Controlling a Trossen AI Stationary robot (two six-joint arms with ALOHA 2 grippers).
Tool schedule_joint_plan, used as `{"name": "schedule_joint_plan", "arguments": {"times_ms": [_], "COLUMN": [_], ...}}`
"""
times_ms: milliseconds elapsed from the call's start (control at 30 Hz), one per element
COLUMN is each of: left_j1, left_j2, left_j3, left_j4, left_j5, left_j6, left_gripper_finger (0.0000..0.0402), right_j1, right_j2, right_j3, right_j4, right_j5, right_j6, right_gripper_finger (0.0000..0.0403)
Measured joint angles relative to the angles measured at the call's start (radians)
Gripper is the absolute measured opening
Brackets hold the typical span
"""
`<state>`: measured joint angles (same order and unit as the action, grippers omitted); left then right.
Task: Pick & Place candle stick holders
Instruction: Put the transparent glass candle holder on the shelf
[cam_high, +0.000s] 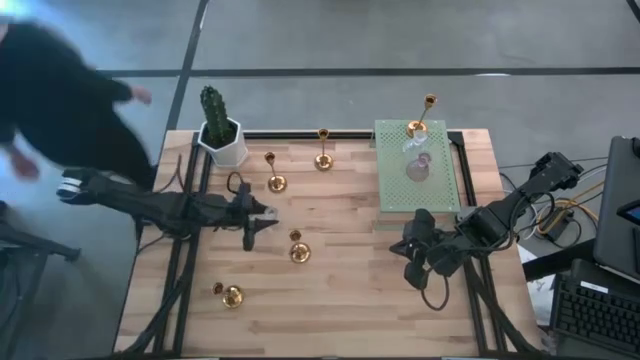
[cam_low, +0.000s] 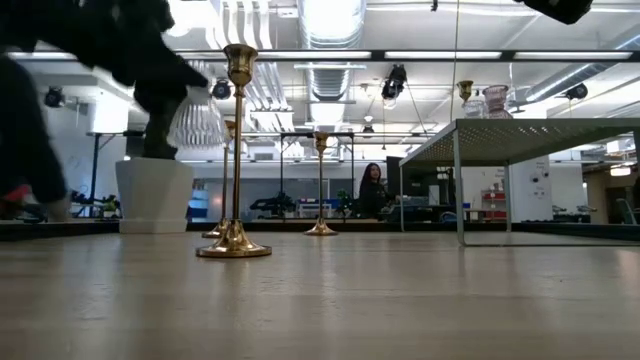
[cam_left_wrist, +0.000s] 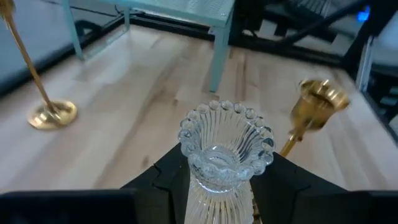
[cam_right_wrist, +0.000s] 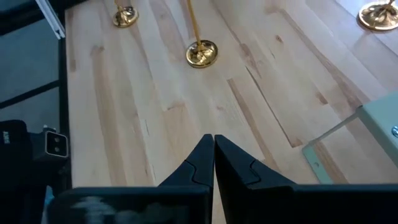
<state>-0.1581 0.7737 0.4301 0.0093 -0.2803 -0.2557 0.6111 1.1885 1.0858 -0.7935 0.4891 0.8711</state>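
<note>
Left wrist view shows you a clear ribbed glass holder (cam_left_wrist: 225, 149) standing upright between the fingers of the left end effector (cam_left_wrist: 217, 186), which is clamped around its lower body. In the low view the same glass (cam_low: 197, 122) hangs well above the surface (cam_low: 330, 300), so you are carrying it, not resting it.

Treat it as fragile and slick: smooth pressed glass against hard pads will slide if you tilt it, and the scalloped rim could chip on contact. It is probably light for its bulk, so a moderate squeeze low on the ribbed waist should do; the ribs give some bite there. Keep it upright.

A tall gold holder (cam_left_wrist: 314, 109) stands just beside the glass, close enough to knock. These gold ones look stiff and top-heavy on thin stems; take them low on the stem, near the round base.

High view places the left end effector (cam_high: 252, 222) over the middle-left of the surface, with the green mat (cam_high: 440, 195) and its raised platform well apart to the right. The right end effector (cam_right_wrist: 213, 163) is clenched empty and waits near the mat.
</note>
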Motion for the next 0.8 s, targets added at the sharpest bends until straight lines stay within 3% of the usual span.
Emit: {"name": "schedule_joint_plan", "arguments": {"times_ms": [100,200,467,800], "left_j1": [0.000,0.000,0.001,0.013], "left_j2": [0.006,0.024,0.153,0.479], "left_j3": [0.142,0.257,0.428,0.660], "left_j4": [-0.177,-0.250,-0.244,-0.202], "left_j5": [-0.009,-0.010,0.013,0.171], "left_j6": [0.061,0.135,0.292,0.389], "left_gripper_finger": [0.0141,0.0141,0.0142,0.0142], "right_j1": [0.000,0.000,0.000,-0.012], "right_j2": [0.000,0.000,0.000,0.004], "right_j3": [0.015,0.039,0.118,0.255], "right_j4": [0.000,-0.001,-0.003,-0.021], "right_j5": [0.000,0.000,0.000,0.004], "right_j6": [-0.007,-0.031,-0.097,-0.122], "right_gripper_finger": [0.0008,0.0008,0.0008,0.0008]}}
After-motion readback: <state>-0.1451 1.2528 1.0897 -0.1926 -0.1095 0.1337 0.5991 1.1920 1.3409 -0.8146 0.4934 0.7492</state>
